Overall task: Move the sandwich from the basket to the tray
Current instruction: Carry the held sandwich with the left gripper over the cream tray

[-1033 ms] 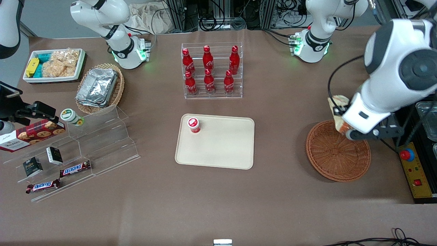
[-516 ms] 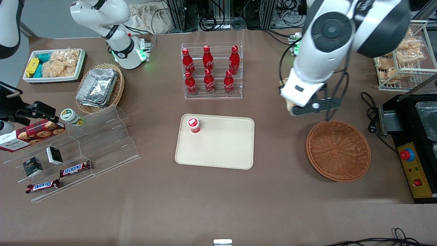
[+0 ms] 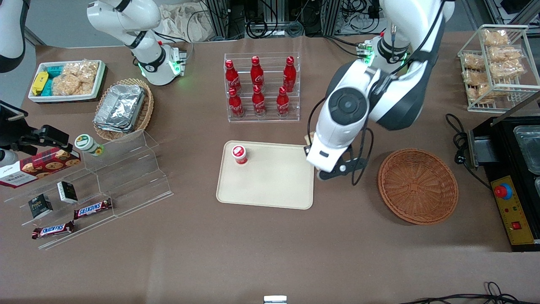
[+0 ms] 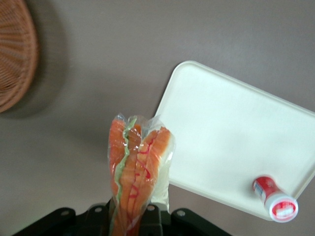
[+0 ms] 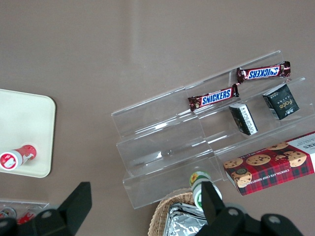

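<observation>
My left gripper [image 3: 327, 167] hangs above the edge of the cream tray [image 3: 274, 183] that faces the round reddish-brown basket [image 3: 392, 171]. It is shut on the sandwich [image 4: 139, 167], a plastic-wrapped wedge with orange and green filling along its cut edge. In the front view the arm hides nearly all of the sandwich. In the left wrist view the gripper [image 4: 133, 220] holds the sandwich above the bare table just off a corner of the tray [image 4: 231, 132], and the basket [image 4: 15, 54] shows at the frame's edge. The basket holds nothing.
A small red-capped bottle [image 3: 239, 154] lies on the tray, toward the parked arm's end. A clear rack of red cola bottles [image 3: 261, 88] stands farther from the camera than the tray. A stepped acrylic shelf [image 3: 126, 169] with snacks lies toward the parked arm's end. A wire rack of snack bags [image 3: 493, 63] stands toward the working arm's end.
My left arm has carried the sandwich down from above the basket and across to the tray's edge. The basket now stands uncovered.
</observation>
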Tool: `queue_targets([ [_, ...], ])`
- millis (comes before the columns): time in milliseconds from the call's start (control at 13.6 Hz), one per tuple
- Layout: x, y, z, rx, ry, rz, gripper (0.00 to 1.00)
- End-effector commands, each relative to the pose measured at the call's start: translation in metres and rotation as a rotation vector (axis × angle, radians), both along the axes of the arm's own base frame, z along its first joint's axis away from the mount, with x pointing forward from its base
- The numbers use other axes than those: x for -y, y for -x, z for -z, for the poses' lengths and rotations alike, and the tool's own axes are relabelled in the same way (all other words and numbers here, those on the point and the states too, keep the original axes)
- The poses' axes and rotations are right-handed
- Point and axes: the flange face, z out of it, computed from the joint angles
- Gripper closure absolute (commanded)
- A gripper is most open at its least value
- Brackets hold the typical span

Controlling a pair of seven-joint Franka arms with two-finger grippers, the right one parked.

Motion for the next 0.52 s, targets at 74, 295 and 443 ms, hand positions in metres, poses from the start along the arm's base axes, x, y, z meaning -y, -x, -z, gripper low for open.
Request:
queue_targets([
  [74,0.027,-0.012,0.072,0.012,0.019,-0.065,1.00],
  [295,0.040,-0.012,0.122,0.009,0.024,-0.060,1.00],
  [443,0.041,-0.014,0.146,0.003,0.014,-0.059,1.00],
])
